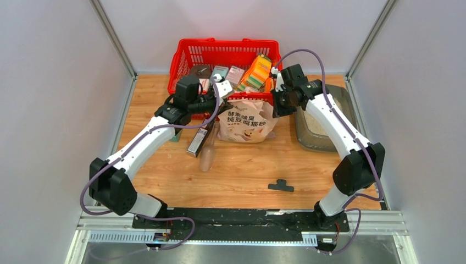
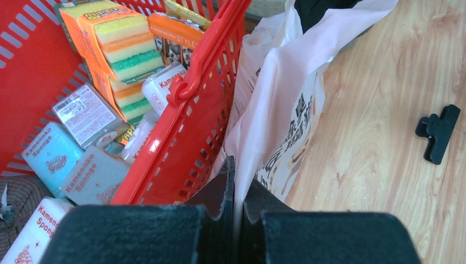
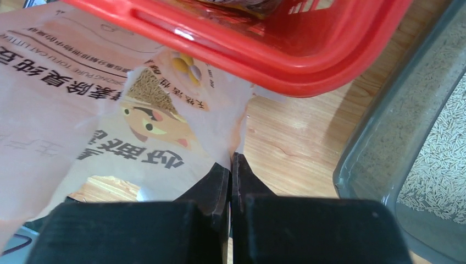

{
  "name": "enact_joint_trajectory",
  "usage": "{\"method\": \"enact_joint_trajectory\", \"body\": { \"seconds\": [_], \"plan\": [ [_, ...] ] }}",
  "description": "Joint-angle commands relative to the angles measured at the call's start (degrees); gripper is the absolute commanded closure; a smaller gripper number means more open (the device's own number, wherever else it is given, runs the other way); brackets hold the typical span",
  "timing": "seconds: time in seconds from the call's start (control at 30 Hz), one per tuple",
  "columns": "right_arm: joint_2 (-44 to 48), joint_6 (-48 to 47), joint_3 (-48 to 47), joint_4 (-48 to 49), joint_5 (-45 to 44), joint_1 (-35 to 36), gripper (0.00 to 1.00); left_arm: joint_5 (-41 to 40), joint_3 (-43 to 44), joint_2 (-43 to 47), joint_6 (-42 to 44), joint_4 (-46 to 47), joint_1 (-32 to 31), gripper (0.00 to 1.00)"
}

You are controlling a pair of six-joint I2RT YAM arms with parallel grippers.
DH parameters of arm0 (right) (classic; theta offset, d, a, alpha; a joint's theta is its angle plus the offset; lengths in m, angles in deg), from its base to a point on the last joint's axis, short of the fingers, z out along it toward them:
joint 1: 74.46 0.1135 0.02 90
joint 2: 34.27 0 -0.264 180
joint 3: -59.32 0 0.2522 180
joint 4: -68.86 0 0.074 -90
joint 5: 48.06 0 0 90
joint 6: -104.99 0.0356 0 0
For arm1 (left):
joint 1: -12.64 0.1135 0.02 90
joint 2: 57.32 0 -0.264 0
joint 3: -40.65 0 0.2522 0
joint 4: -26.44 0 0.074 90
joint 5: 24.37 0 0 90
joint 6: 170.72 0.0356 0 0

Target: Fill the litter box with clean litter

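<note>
Lab test cell: white panels (image 1: 49,82), aluminium rail (image 1: 379,223)

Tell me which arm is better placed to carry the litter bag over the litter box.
Right, probably. The right gripper pinches the edge of the litter bag beside the litter box, on its own side. The left gripper grips the bag's opposite edge by the red basket, farther away.

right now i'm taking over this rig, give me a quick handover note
Left tool: shut on the litter bag at its top edge.
Right tool: shut on the bag's other side.
The bag sits on the table against the red basket, left of the litter box.
Done: both grips set; some clean litter lies in the box.
Left: probably let go of the bag.
</note>
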Motion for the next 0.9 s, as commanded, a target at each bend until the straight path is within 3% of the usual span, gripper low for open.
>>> {"method": "enact_joint_trajectory", "body": {
  "seconds": [0.0, 0.07, 0.13, 0.2, 0.27, 0.3, 0.37, 0.47, 0.63, 0.77, 0.87],
  "plan": [
    [2.50, 0.92, 0.30, 2.91, -0.85, -1.49, 1.00, 2.54, 3.34, 3.29, 0.79, 12.19, 0.32, 0.97],
    [2.06, 0.75, -0.75, 3.35, -0.32, -2.20, 1.00, 2.10, 3.69, 3.29, 0.26, 12.19, 0.32, 0.92],
    [1.53, 0.83, -1.71, 3.79, 0.29, -2.46, 1.00, 1.14, 4.04, 3.03, 0.17, 12.28, 0.32, 0.77],
    [1.09, 0.66, -2.25, 4.32, 1.25, -2.37, 0.77, 0.00, 4.57, 2.86, -0.09, 12.19, 0.32, 0.58],
    [0.39, 0.39, -3.56, 4.49, 2.93, -2.37, 0.51, -0.88, 5.18, 2.94, -0.36, 12.19, 0.32, 0.50],
    [0.30, 0.31, -4.00, 4.67, 3.45, -2.46, 0.44, -1.32, 5.36, 3.46, -0.45, 12.19, 0.32, 0.45],
    [0.13, -0.31, -5.23, 5.02, 5.03, -2.46, 0.32, -2.29, 5.79, 4.61, -0.62, 8.94, 0.32, 0.42],
    [0.65, -0.92, -6.29, 5.46, 6.00, -2.46, 0.24, -4.40, 3.26, 9.26, -1.41, 5.87, 0.32, 0.37],
    [4.51, -3.99, -6.91, 7.04, 5.83, -2.37, 0.17, -9.59, -9.28, 23.05, -3.79, -3.34, 0.32, 0.31],
    [9.17, -9.26, -2.44, 9.67, 5.92, -2.46, 0.13, -5.73, -18.79, 29.83, 6.54, -16.70, 0.32, 0.32],
    [12.34, -12.25, 1.00, 10.20, 4.95, -2.37, 0.10, -2.30, -24.16, 28.44, 14.55, -24.54, 0.32, 0.34]
  ]
}}
